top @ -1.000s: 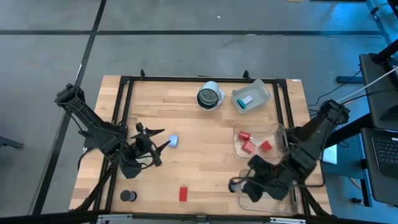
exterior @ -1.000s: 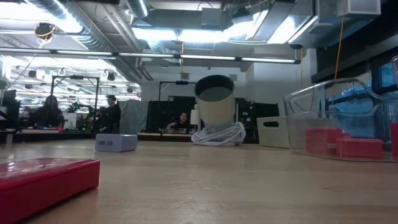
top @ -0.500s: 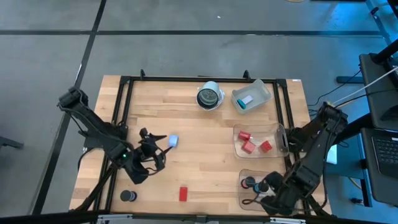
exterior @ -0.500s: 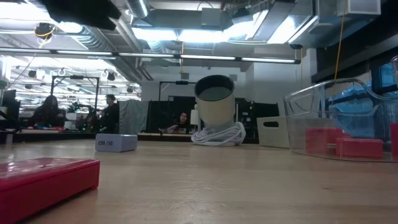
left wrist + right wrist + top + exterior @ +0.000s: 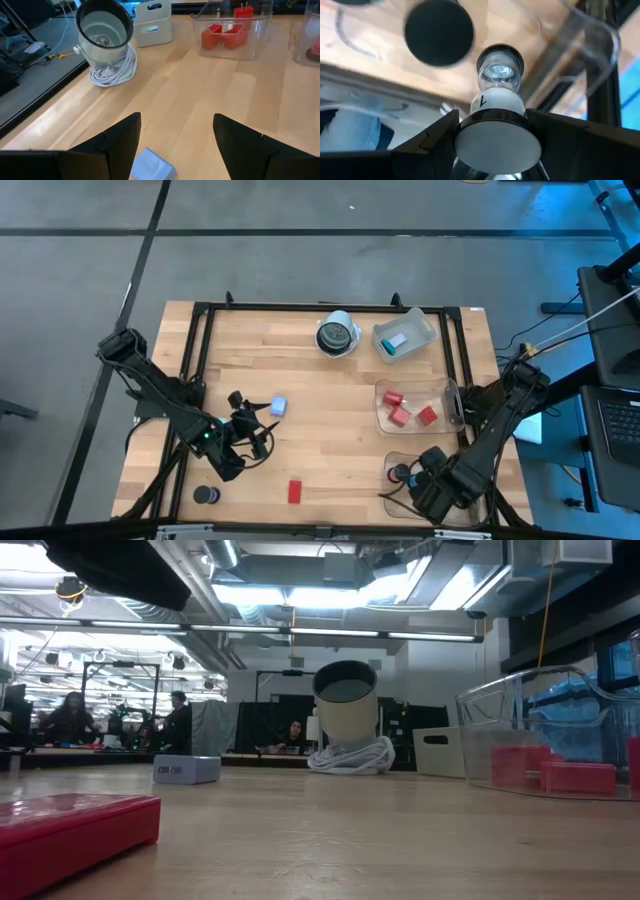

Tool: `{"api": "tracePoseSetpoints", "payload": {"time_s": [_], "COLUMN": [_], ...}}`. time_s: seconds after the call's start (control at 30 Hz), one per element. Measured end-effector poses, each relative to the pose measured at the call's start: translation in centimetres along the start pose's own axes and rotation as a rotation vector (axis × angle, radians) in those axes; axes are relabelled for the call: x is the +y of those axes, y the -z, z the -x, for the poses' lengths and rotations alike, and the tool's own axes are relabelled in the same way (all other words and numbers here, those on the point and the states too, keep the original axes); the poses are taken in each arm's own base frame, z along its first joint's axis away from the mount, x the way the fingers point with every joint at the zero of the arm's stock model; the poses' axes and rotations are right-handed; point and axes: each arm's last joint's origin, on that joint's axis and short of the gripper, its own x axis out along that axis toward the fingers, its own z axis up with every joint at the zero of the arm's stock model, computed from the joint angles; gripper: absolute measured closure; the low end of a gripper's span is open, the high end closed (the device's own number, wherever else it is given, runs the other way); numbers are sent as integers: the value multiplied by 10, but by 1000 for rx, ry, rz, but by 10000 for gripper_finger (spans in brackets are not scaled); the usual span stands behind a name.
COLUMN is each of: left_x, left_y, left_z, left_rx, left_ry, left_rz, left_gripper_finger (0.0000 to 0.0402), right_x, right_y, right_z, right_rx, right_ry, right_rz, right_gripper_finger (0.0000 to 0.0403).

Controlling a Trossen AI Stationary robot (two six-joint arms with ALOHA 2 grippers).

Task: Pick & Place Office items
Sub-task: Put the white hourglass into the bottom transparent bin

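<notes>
Wood-grain table (image 5: 330, 395) w/ satin finish, clear glossy plastic bins (image 5: 412, 402), matt red blocks (image 5: 223, 36).

The high camera hangs above and looks straight down on the whole worktop (image 5: 330, 430) and the floor around it. The low one sits at worktop height, facing level across the boards into the room, very near a red block (image 5: 75, 830). The left wrist camera looks down the worktop at the white cup (image 5: 103, 27), which the low view also shows, center. The right wrist camera sits well above a clear bin (image 5: 592, 40).
</notes>
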Motion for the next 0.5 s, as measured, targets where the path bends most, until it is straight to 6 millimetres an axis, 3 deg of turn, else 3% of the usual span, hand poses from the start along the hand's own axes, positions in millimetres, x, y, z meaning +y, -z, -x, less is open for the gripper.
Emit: {"api": "tracePoseSetpoints", "payload": {"time_s": [0.33, 0.5], "left_x": [0, 0], "left_y": [0, 0], "left_z": [0, 0], "left_rx": [6, 5], "left_ry": [6, 6], "left_rz": [8, 18], "left_gripper_finger": [156, 156], "right_x": [-1, 1], "right_y": [-13, -17], "right_z": [-33, -47], "right_rx": [-30, 15], "right_ry": [76, -20], "right_rz": [93, 166], "right_gripper_finger": [188, 189]}}
